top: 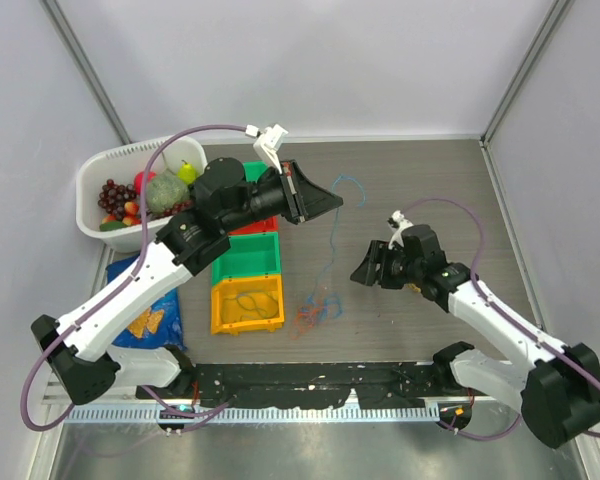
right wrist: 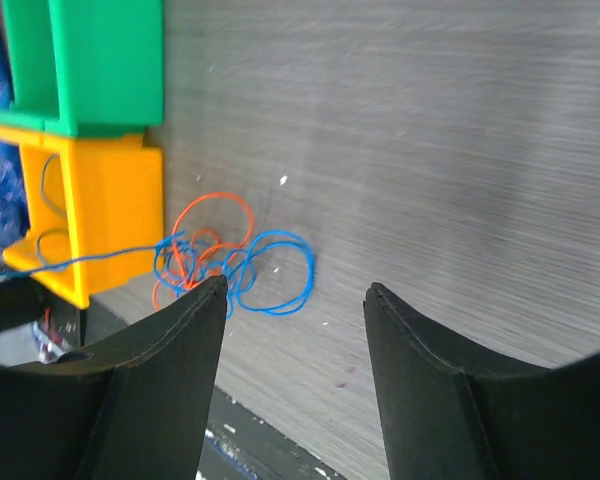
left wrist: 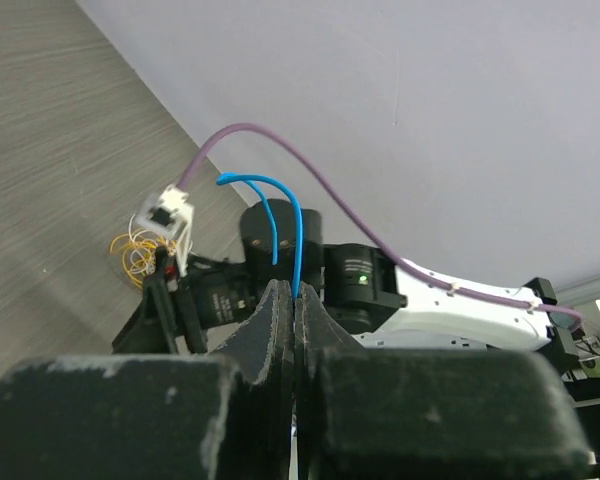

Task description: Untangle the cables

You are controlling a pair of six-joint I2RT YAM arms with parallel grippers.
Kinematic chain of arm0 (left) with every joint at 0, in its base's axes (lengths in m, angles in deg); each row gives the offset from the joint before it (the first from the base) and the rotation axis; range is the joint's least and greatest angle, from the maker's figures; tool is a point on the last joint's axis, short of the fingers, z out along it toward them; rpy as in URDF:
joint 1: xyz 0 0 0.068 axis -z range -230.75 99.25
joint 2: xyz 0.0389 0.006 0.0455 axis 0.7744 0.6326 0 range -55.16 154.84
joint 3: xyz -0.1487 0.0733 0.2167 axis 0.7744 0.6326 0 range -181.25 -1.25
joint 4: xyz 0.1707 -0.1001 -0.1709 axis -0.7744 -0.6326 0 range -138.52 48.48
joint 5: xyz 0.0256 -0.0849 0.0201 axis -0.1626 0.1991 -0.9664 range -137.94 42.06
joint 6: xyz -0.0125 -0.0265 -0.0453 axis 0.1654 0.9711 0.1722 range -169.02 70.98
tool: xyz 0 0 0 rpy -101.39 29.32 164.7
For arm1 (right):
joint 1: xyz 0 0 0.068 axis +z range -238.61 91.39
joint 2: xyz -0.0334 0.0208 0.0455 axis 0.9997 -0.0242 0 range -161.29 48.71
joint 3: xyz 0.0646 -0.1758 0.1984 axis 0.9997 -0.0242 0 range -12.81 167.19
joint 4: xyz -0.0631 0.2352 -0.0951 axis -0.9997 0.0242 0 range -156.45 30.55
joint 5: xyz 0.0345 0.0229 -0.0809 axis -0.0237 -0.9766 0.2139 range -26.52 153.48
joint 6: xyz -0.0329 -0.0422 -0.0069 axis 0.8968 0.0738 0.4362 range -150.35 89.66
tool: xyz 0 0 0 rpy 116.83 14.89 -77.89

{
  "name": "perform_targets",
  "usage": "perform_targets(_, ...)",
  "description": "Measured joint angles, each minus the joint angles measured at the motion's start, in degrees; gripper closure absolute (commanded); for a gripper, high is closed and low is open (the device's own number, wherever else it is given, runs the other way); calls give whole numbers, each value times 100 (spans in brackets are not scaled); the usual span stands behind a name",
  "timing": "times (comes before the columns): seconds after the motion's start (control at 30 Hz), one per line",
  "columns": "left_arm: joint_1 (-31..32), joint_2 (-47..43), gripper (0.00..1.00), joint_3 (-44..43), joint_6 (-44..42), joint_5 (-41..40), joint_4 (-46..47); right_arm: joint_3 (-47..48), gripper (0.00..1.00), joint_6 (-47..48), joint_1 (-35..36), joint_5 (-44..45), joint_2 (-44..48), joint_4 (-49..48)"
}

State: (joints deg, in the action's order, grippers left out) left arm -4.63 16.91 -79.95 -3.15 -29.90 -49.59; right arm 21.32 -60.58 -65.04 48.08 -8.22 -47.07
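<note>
A thin blue cable runs from my raised left gripper down to a tangle of blue and orange cable on the table. My left gripper is shut on the blue cable, whose end loops out past the fingertips. My right gripper is open and empty, hovering right of the tangle. In the right wrist view the tangle lies just beyond my right gripper, by the left fingertip, and the blue cable leads off left across the yellow bin.
Red, green and yellow bins stand in a row left of the tangle; the yellow one holds a cable. A white basket of fruit is at back left. A blue bag lies by the left arm.
</note>
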Motion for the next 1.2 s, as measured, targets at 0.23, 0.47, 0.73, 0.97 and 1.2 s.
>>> perform_targets(0.23, 0, -164, 100, 22, 0, -9, -4, -326, 38, -98, 780, -621, -879, -944)
perform_targets(0.47, 0, -293, 100, 22, 0, -2, -26, -382, 46, -162, 1139, -568, -1685, -1838)
perform_targets(0.73, 0, -472, 100, 22, 0, 0, -76, -380, 48, -175, 1373, -422, -2352, -2754)
perform_targets(0.97, 0, -490, 100, 20, 2, 24, -120, -396, 86, -223, 1574, -254, -2656, -3528)
perform_targets(1.2, 0, -632, 100, -262, -157, 44, -494, -479, 99, -616, 1596, 1145, -2339, -3427)
